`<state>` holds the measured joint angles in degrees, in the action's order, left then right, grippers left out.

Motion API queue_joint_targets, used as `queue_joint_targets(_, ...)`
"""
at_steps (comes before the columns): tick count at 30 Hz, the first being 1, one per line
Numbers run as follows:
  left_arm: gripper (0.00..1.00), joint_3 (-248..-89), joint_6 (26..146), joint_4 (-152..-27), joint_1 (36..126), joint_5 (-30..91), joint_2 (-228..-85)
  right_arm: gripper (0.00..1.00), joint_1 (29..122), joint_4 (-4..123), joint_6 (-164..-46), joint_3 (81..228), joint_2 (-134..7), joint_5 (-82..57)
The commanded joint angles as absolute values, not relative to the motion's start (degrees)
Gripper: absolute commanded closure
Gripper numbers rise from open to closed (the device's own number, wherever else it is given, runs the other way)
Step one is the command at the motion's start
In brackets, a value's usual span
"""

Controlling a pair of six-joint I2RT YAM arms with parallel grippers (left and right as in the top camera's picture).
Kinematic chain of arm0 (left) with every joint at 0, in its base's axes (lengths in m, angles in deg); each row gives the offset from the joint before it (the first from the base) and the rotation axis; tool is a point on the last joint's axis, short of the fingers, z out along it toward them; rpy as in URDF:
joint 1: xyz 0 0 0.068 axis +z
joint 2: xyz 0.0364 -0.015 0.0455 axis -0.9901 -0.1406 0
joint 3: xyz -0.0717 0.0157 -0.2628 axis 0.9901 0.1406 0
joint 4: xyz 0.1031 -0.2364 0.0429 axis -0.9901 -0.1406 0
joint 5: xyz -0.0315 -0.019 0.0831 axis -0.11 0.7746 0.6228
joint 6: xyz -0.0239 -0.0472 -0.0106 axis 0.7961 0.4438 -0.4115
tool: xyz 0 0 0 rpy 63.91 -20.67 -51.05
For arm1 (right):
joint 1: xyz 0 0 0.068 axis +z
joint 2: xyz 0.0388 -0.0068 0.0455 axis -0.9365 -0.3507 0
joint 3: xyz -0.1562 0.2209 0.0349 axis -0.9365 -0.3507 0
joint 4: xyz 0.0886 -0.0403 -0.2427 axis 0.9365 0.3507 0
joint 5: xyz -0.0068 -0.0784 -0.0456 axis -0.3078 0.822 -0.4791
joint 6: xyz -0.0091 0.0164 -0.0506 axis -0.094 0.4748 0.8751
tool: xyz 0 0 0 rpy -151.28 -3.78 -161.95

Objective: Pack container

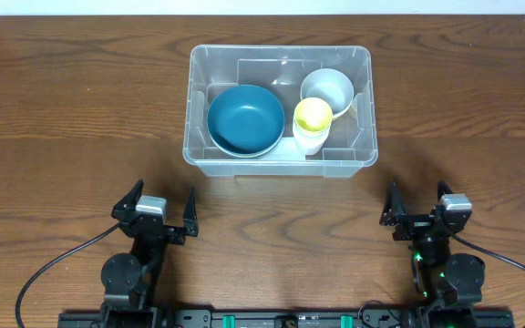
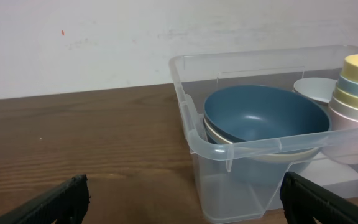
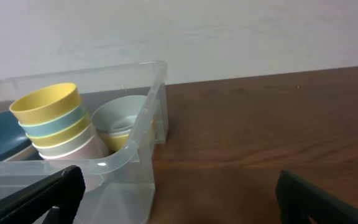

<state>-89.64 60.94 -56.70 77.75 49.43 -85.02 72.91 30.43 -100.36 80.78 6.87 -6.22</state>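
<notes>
Black fingertips [image 2: 48, 202] poke up at the bottom corners of each wrist view, cut off by the frame, with wood and a corner of the container between them. From above, both the left gripper [image 1: 160, 204] and the right gripper [image 1: 417, 206] sit at the near edge of the table [image 1: 62, 118]. Their jaws are spread wide and hold nothing, well apart from everything else.

Farther back, centred between the arms, stands the container [image 1: 279, 49], upright on the wood. Inside it, a blue bowl [image 1: 245, 119] fills the left half. A pale bowl [image 1: 327, 89] sits in the far right corner, and a stack of cups [image 1: 313, 117] with a yellow one on top stands just in front of that bowl.

The left wrist view shows a cream rim [image 2: 211, 134] under the blue bowl; how many bowls are nested there I cannot tell. The clear wall blurs the lower cups, but the foot of the stack shows through it. Each wrist view crops off the container's far side.
</notes>
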Motion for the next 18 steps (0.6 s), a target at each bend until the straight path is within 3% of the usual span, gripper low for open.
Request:
queue_joint_targets(1, 0.02, -88.63, 60.39, -58.65, 78.04, 48.4, -84.67, 0.01, 72.08, 30.71, -96.58, 80.64, 7.28, -6.48)
queue_joint_targets(18, 0.02, -88.63, 60.39, -58.65, 78.04, 48.4, -84.67, 0.01, 72.08, 30.78, -89.33, 80.64, 7.28, -6.24)
